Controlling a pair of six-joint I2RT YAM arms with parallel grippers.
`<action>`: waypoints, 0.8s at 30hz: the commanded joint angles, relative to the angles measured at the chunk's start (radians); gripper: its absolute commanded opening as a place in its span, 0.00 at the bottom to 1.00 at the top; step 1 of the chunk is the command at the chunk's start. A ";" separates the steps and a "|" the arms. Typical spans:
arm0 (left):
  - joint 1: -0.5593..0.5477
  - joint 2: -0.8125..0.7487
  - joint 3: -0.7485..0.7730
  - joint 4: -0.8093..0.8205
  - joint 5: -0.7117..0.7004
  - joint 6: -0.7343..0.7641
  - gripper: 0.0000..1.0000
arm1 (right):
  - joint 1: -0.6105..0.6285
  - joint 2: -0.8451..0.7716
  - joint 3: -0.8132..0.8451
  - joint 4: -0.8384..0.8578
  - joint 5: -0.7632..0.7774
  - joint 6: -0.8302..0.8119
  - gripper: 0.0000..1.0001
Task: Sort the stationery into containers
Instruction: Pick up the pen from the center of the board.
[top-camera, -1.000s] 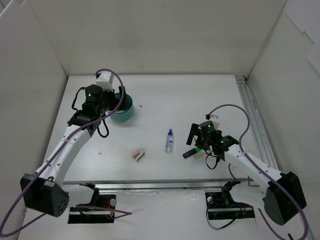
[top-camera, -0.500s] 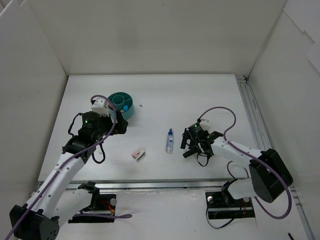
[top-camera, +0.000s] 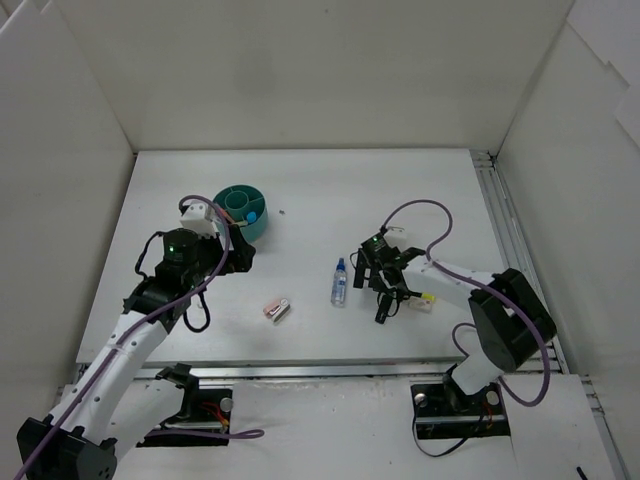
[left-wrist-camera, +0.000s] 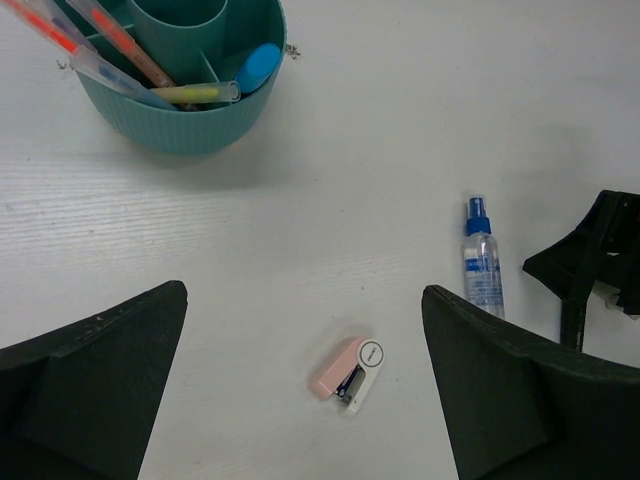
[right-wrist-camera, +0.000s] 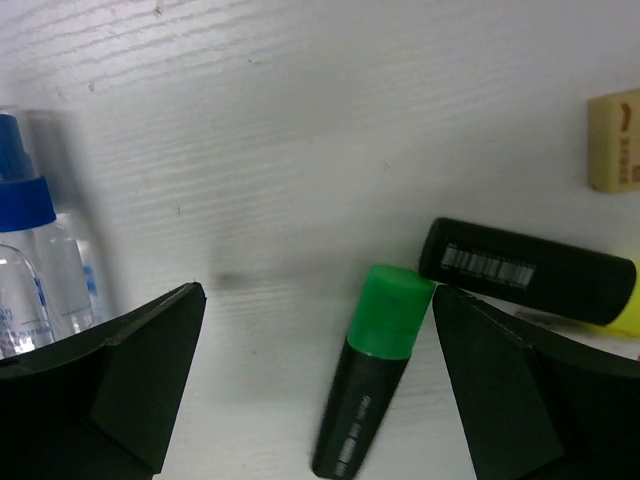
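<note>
- My right hand (right-wrist-camera: 318, 330) is spread wide and empty above the green-capped highlighter (right-wrist-camera: 372, 385) on the desk (right-wrist-camera: 300, 120).
- The step, I judge, is grasping it: next I lower and close across its barrel, avoiding the black highlighter (right-wrist-camera: 525, 280) just beside.
- My left hand (left-wrist-camera: 305, 300) is wide, empty, near the teal tub (left-wrist-camera: 180, 125).

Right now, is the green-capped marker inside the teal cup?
No, the green-capped marker lies flat on the white table.
</note>
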 joint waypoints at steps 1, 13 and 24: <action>-0.006 -0.032 0.001 0.020 -0.032 -0.017 0.99 | 0.028 0.055 0.069 0.035 0.032 -0.053 0.95; -0.006 -0.069 0.000 -0.008 -0.050 -0.016 0.99 | 0.094 0.014 0.029 0.035 -0.020 -0.032 0.92; -0.016 -0.061 0.014 0.003 -0.027 -0.008 1.00 | 0.108 -0.142 -0.156 -0.040 -0.057 0.002 0.89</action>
